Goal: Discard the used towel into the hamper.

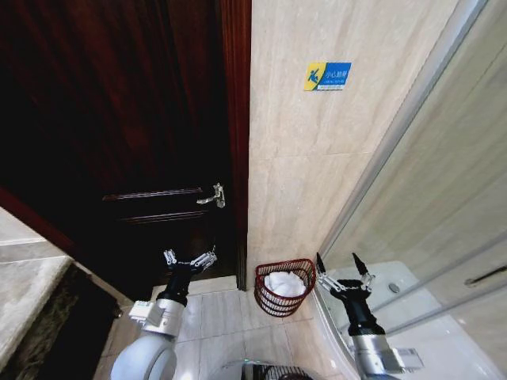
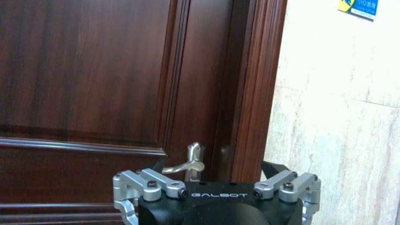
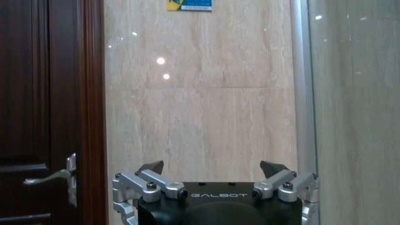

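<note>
The hamper [image 1: 274, 304], a small round reddish-brown woven basket, stands on the floor against the beige wall, between my two arms. A white towel [image 1: 285, 283] lies bunched inside it. My left gripper [image 1: 190, 256] is raised to the hamper's left, in front of the dark door, open with nothing between its fingers. My right gripper [image 1: 337, 261] is raised to the hamper's right, beside the glass wall, also open with nothing in it. In the wrist views, the left gripper [image 2: 214, 167] faces the door and the right gripper [image 3: 212, 165] faces the beige wall, both with spread jaws.
A dark wooden door [image 1: 135, 134] with a silver lever handle [image 1: 212, 197] fills the left. A glass shower wall [image 1: 428, 237] runs along the right. A blue and yellow sign [image 1: 327, 76] hangs on the beige wall. Light floor tiles [image 1: 226, 317] lie before the hamper.
</note>
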